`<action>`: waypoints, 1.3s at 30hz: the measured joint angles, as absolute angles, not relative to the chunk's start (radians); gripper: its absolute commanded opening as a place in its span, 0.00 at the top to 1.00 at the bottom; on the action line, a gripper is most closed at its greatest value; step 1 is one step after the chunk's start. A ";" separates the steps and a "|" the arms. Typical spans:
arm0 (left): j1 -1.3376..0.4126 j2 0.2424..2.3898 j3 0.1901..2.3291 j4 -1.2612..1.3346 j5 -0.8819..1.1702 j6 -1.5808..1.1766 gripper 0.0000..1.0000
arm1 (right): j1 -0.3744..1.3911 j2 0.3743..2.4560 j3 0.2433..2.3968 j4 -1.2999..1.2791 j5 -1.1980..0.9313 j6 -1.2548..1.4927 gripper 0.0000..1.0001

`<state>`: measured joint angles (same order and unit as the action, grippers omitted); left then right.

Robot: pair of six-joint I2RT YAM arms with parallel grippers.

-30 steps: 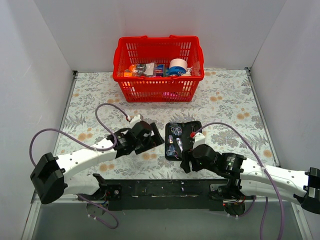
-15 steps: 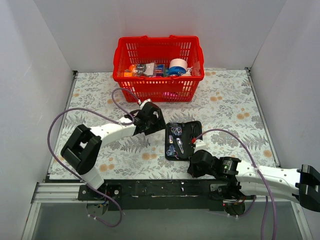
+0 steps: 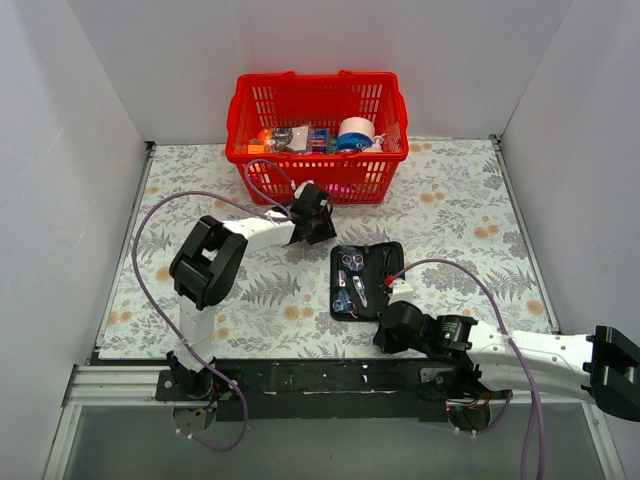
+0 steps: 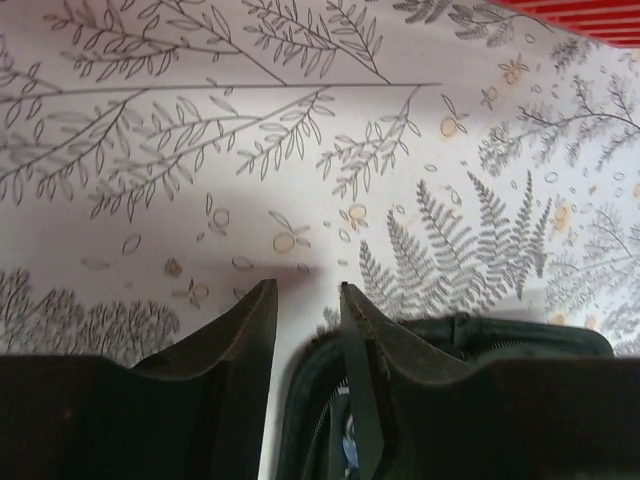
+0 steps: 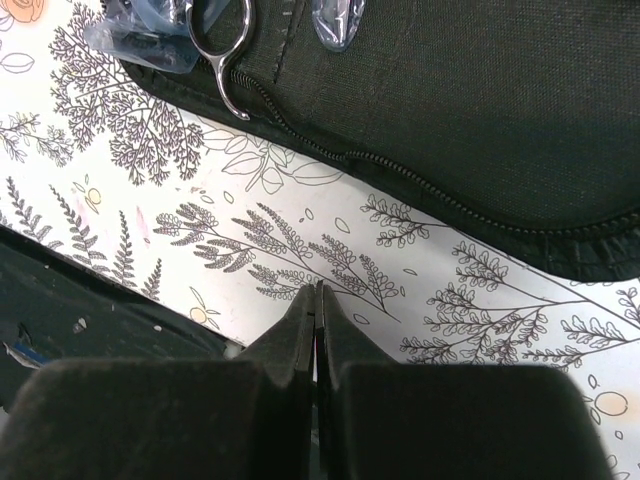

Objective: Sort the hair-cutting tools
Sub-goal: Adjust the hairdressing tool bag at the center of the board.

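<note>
Over the last second the left arm has swung from the left side of the pouch (image 3: 392,250) up past its far left corner, and its fingers have drawn closer. The right arm has backed off the pouch's near edge and closed.

From the top camera, the pouch lies open and flat on the floral cloth (image 3: 450,200). Both pairs of scissors rest on its left half, the upper scissors (image 3: 350,262) towards the far edge and the lower scissors (image 3: 345,296) towards the near edge. The left gripper (image 3: 314,222) sits just beyond the pouch's far left corner, between the pouch and the red basket (image 3: 318,76). It is apart from both pairs. The right gripper (image 3: 384,330) sits just off the pouch's near right edge, touching neither pair.

In the left wrist view, the left gripper (image 4: 305,300) has its fingers a narrow gap apart, with cloth and the pouch's corner rim showing between them. The zipped edge of the pouch (image 4: 480,335) runs under the right-hand finger (image 4: 362,330).

In the right wrist view, the right gripper (image 5: 318,295) has its fingers pressed flat together over bare cloth, holding nothing. The pouch (image 5: 450,100) lies ahead of the tips. The lower scissors (image 5: 215,40) hang over its zipped rim at the far left, well apart from the fingers.
</note>
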<state>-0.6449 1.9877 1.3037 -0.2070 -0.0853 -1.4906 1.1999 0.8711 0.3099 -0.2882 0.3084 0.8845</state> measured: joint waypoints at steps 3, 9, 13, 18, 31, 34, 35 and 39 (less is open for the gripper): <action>-0.638 2.044 1.345 -0.186 -0.068 -1.485 0.77 | 1.200 0.883 0.310 -0.274 0.318 0.890 0.99; -0.644 2.133 1.442 -0.153 -0.009 -1.485 0.80 | 1.200 0.898 0.309 -0.259 0.366 0.933 0.99; -0.646 2.153 1.450 -0.117 0.054 -1.492 0.82 | 1.200 0.896 0.306 -0.272 0.417 0.993 0.99; -0.645 2.141 1.382 -0.025 0.127 -1.514 0.83 | 1.194 0.890 0.307 -0.308 0.472 1.058 0.99; -0.684 1.900 0.968 0.183 0.086 -1.578 0.85 | 1.130 0.928 0.356 -0.457 0.589 1.098 0.99; -0.695 1.838 0.891 0.197 0.036 -1.588 0.86 | 1.092 0.969 0.378 -0.463 0.604 1.036 0.99; -0.698 1.812 0.863 0.195 0.020 -1.591 0.86 | 1.076 0.991 0.388 -0.463 0.613 1.009 0.99; -0.720 1.699 0.751 0.167 -0.031 -1.600 0.86 | 1.028 1.087 0.436 -0.447 0.653 0.878 0.99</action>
<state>-0.7204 1.6993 0.7509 0.1673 -0.0307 -1.5997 1.0279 1.0870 0.4362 -0.4469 0.6533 0.8780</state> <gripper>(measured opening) 0.148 0.021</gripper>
